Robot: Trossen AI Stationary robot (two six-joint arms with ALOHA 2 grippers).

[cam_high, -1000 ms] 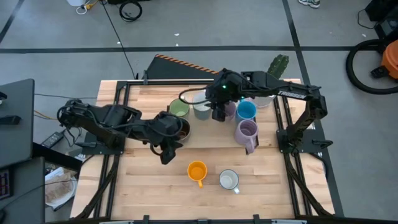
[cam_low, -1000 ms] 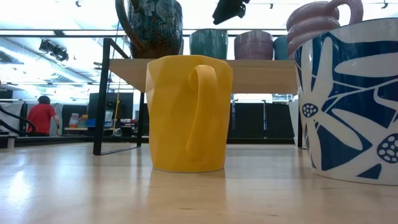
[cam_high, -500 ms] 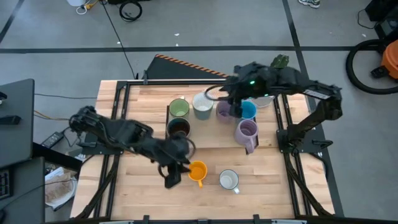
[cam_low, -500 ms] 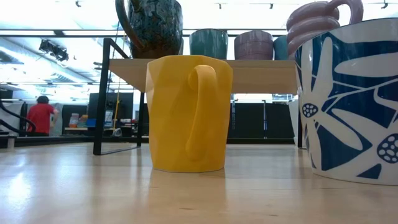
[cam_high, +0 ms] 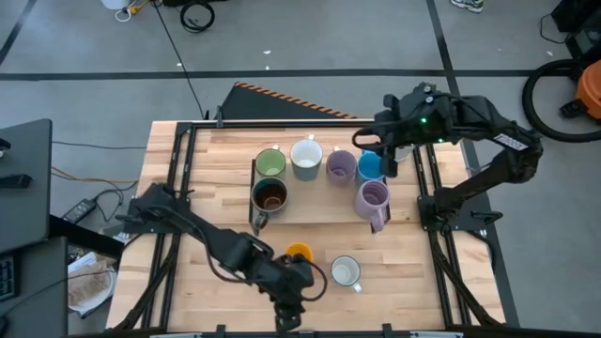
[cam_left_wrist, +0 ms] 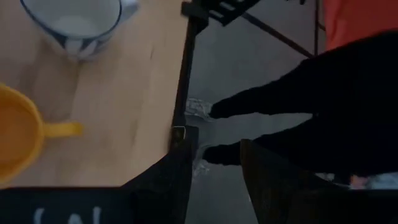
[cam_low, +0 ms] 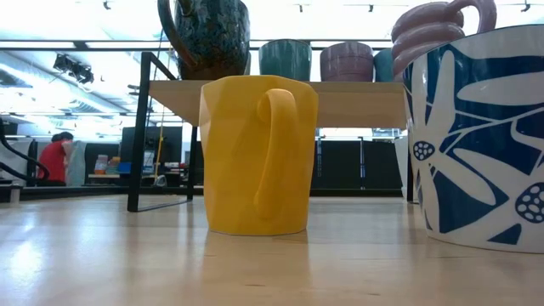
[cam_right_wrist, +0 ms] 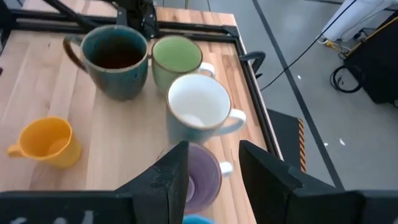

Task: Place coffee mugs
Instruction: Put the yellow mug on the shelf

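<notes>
Green (cam_high: pixel 270 163), white (cam_high: pixel 306 156), lavender (cam_high: pixel 340 166), blue (cam_high: pixel 371 168), dark brown (cam_high: pixel 269 194) and taller lavender (cam_high: pixel 373 199) mugs stand on a raised wooden shelf (cam_high: pixel 319 205). The orange mug (cam_high: pixel 299 253) and the pale grey-white, blue-patterned mug (cam_high: pixel 346 272) stand on the table in front of the shelf. My left gripper (cam_high: pixel 286 313) is open and empty over the table's near edge, nearer than the orange mug. My right gripper (cam_high: pixel 377 153) is open and empty above the blue mug; the lavender mug (cam_right_wrist: pixel 202 177) shows between its fingers in the right wrist view.
The table's black frame rail runs along the near edge (cam_left_wrist: pixel 181 93); the floor and a person's dark legs and shoes (cam_left_wrist: pixel 298 106) lie beyond it. The shelf stands on thin black legs (cam_low: pixel 140 127). My right arm hides the cactus planter at the far right.
My left gripper has swung from beside the dark brown mug toward the table's near edge, past the orange mug, and now hangs over that edge. My right gripper has drawn back from over the white and lavender mugs toward the table's right edge. No mug has moved.
</notes>
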